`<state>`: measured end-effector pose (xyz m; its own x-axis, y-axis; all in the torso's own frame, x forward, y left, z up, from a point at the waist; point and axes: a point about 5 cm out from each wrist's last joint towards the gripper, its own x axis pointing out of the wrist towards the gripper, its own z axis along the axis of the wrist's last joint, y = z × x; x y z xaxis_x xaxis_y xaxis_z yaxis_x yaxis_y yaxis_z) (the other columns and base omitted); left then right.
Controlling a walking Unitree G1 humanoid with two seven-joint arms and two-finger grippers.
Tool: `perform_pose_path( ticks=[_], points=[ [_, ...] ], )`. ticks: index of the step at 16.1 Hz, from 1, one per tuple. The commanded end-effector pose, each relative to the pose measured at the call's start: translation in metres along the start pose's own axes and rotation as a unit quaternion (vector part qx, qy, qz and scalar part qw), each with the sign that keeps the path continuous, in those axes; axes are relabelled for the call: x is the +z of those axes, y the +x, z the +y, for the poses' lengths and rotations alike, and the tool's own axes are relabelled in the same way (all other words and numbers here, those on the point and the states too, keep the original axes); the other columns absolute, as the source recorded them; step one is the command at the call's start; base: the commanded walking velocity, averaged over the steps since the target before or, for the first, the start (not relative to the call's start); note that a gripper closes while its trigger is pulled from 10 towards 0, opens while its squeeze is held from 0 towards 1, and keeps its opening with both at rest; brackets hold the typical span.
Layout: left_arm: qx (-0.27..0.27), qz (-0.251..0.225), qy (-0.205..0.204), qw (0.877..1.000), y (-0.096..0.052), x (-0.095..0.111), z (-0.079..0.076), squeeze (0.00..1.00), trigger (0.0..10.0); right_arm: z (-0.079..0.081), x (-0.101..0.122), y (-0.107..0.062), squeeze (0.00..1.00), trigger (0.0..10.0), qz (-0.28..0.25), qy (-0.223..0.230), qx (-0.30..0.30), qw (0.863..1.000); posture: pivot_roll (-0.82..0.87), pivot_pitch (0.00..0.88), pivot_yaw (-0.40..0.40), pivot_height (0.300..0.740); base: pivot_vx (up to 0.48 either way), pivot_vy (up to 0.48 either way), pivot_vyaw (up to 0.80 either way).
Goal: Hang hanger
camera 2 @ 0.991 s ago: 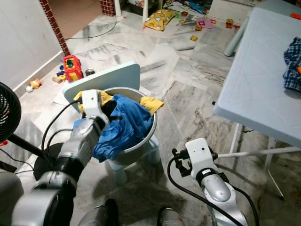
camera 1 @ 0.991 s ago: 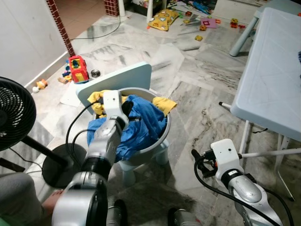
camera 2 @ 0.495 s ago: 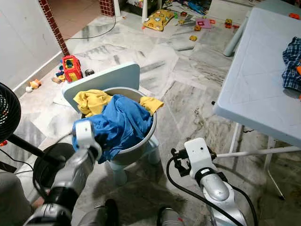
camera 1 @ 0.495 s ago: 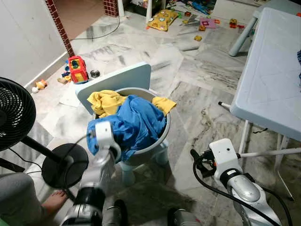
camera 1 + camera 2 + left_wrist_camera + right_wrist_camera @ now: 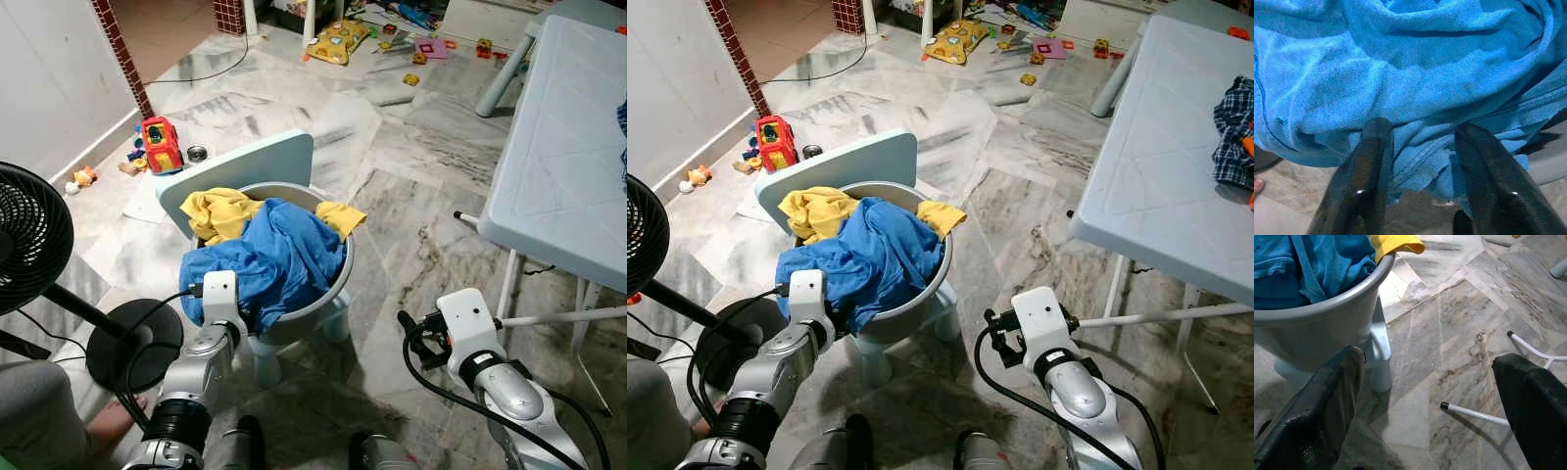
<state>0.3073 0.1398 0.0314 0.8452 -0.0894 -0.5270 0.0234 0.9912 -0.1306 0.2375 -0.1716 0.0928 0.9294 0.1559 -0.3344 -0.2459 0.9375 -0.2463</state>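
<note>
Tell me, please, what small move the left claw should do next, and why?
Probably ease the left claw forward and close on the blue cloth: its fingers stand open just short of the hem draped over the grey basin.

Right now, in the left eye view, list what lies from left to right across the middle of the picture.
black fan → blue cloth hanging over the grey basin → bare marble floor → pale blue table

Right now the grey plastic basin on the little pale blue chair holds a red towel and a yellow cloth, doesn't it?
Not quite: the towel is blue, not red, as the left eye view shows. It spills over the grey plastic basin on the little pale blue chair, with the yellow cloth beside it.
</note>
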Motion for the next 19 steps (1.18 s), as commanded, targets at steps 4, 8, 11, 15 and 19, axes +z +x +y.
perform_pose_path(
  ticks=[4, 8, 11, 15, 19],
  points=[
    [-0.002, 0.006, 0.019, 1.000, 0.001, 0.000, 0.014, 0.00, 10.0, 0.001, -0.005, -0.002, 0.00, 10.0, 0.009, 0.008, 0.006, 1.000, -0.26, 0.189, 0.000, 0.740, 0.000, 0.000, 0.00],
    [-0.006, -0.008, 0.011, 1.000, 0.007, 0.013, 0.017, 0.00, 0.0, 0.015, 0.005, -0.008, 0.00, 10.0, -0.024, 0.048, 0.077, 0.996, -0.26, 0.191, 0.004, 0.740, 0.000, 0.000, 0.00],
    [-0.020, -0.005, 0.007, 1.000, 0.012, 0.018, 0.012, 0.00, 0.0, 0.029, 0.010, -0.016, 0.00, 10.0, -0.035, 0.059, 0.138, 0.988, -0.27, 0.192, 0.004, 0.740, 0.000, 0.000, 0.00],
    [-0.035, 0.012, -0.001, 0.999, 0.015, 0.012, 0.009, 0.00, 0.0, 0.029, 0.007, -0.018, 0.00, 10.0, -0.025, 0.053, 0.145, 0.988, -0.28, 0.196, 0.009, 0.740, 0.000, 0.000, 0.00],
    [-0.035, 0.014, 0.003, 0.999, 0.015, 0.009, 0.012, 0.00, 0.0, 0.030, 0.005, -0.020, 0.00, 10.0, -0.017, 0.049, 0.153, 0.987, -0.28, 0.195, 0.013, 0.740, 0.000, 0.000, 0.00]
  ],
)
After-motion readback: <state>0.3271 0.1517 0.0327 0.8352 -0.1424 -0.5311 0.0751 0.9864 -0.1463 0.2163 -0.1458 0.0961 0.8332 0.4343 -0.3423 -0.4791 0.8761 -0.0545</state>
